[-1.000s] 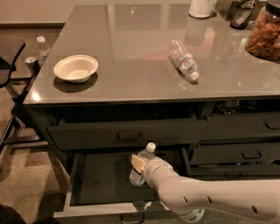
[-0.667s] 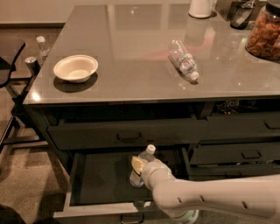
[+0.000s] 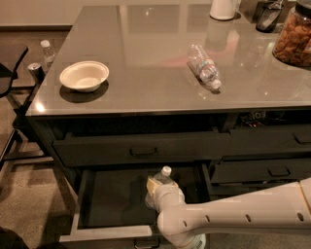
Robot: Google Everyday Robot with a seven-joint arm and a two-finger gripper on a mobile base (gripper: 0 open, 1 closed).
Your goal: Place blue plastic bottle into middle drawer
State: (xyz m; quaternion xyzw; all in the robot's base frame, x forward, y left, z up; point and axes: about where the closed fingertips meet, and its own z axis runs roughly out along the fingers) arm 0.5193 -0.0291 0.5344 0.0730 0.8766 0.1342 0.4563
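Note:
The blue plastic bottle (image 3: 163, 178), clear with a white cap, stands nearly upright inside the open middle drawer (image 3: 77, 216), near its right half. The drawer has a dark flat inside and a pale rim, and it is pulled out below the counter. My gripper (image 3: 155, 188) is down in the drawer, shut on the bottle's body, with a yellowish finger pad (image 3: 152, 183) against its left side. The white arm (image 3: 233, 219) reaches in from the lower right and hides the bottle's lower part.
On the countertop are a white bowl (image 3: 84, 76), a small ribbed bottle (image 3: 204, 66) lying on its side, a snack jar (image 3: 294, 36) and a white container (image 3: 222, 8). The top drawer (image 3: 141, 148) is closed. A small bottle (image 3: 46, 51) and a can (image 3: 35, 72) stand at the left.
The gripper and the bottle have sunk a little lower into the open drawer. The arm has shifted slightly with them.

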